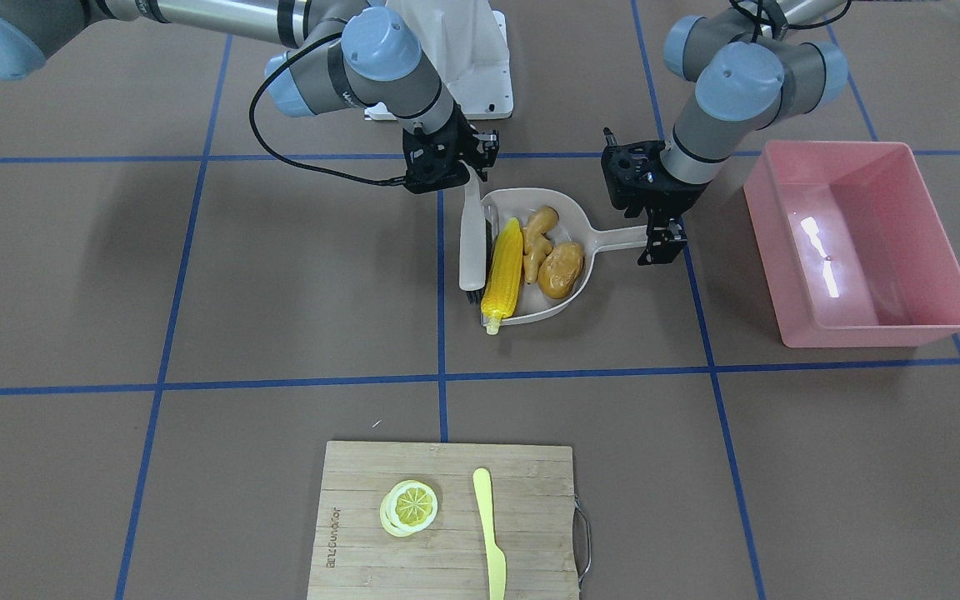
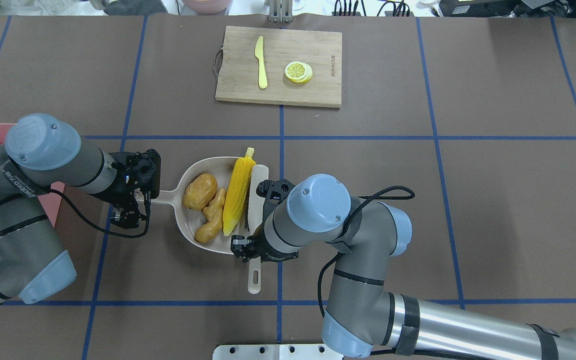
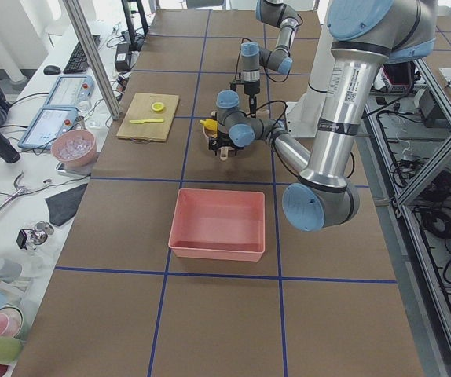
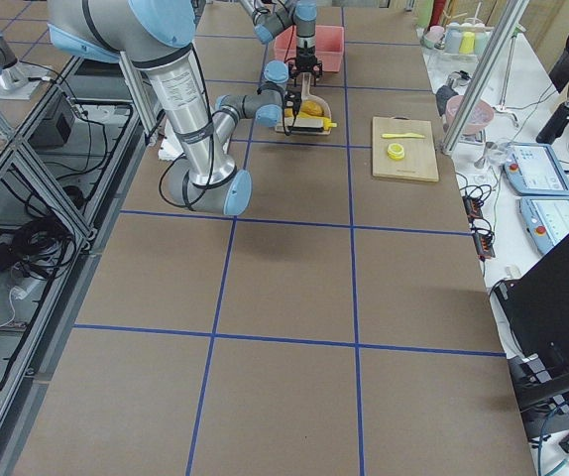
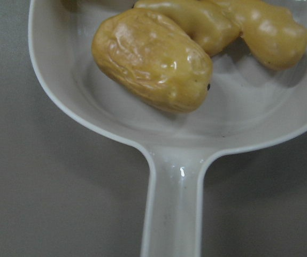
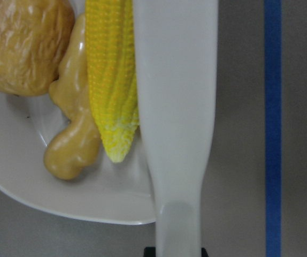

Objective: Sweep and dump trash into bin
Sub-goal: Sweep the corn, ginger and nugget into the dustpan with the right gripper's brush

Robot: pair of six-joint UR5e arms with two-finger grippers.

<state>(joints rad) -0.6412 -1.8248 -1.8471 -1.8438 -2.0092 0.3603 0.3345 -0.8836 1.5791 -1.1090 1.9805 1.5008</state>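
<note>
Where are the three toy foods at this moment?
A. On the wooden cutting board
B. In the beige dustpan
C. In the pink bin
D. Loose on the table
B: the corn cob, ginger root and potato all lie inside the beige dustpan, with the brush along its open edge; the pink bin stands apart.

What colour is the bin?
The bin is plain pink with a glossy inside. It shows best in the exterior front-facing view.

Brown table [image 1: 72, 275] gridded with blue tape [image 1: 442, 400]; cluttered side bench [image 3: 5, 228]
</note>
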